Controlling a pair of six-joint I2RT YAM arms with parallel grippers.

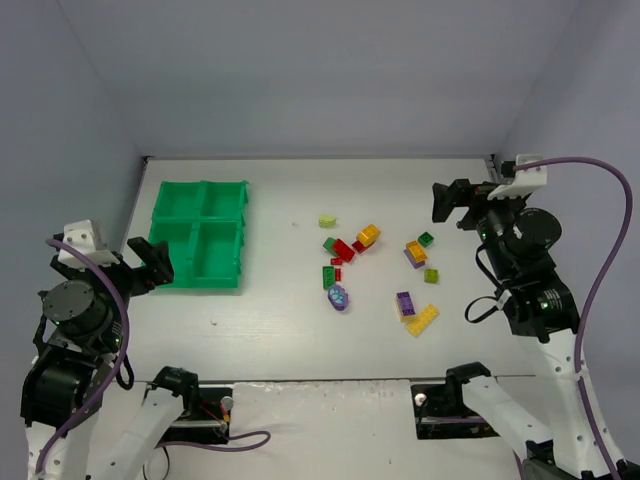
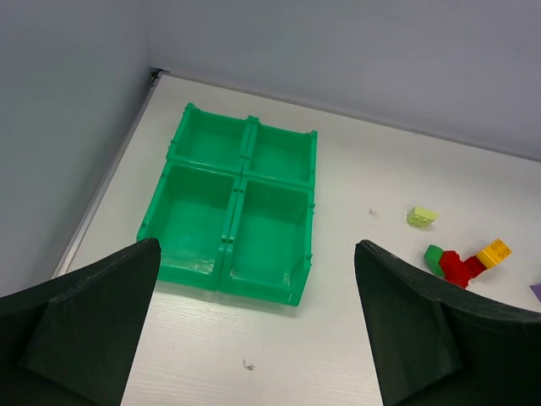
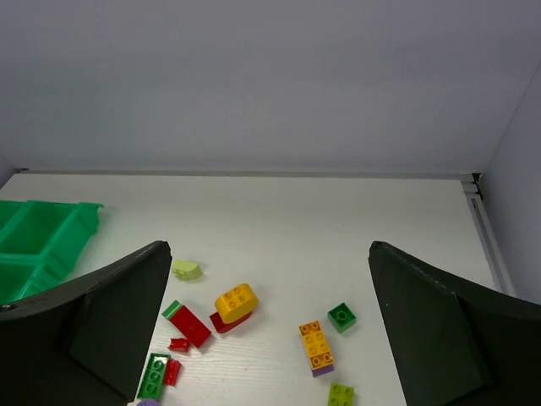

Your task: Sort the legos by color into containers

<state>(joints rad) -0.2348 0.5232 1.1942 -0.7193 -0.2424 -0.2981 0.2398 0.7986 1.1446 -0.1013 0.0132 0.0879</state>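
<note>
The green four-compartment tray (image 1: pixel 199 234) stands at the left of the table, its compartments empty; it also shows in the left wrist view (image 2: pixel 232 211). The legos lie loose mid-right: a lime piece (image 1: pixel 327 221), a red brick (image 1: pixel 343 250), an orange brick (image 1: pixel 368 235), a green brick (image 1: pixel 329 277), the oval purple piece (image 1: pixel 339 297), a purple brick (image 1: pixel 405 303) and a yellow plate (image 1: pixel 422 319). My left gripper (image 1: pixel 150 262) is open and empty, raised near the tray's front left. My right gripper (image 1: pixel 455 203) is open and empty, raised at the far right beyond the legos (image 3: pixel 317 345).
The table's back edge meets a grey wall, with side walls left and right. A small dark speck (image 2: pixel 246 365) marks the table in front of the tray. Bare table lies between the tray and the legos.
</note>
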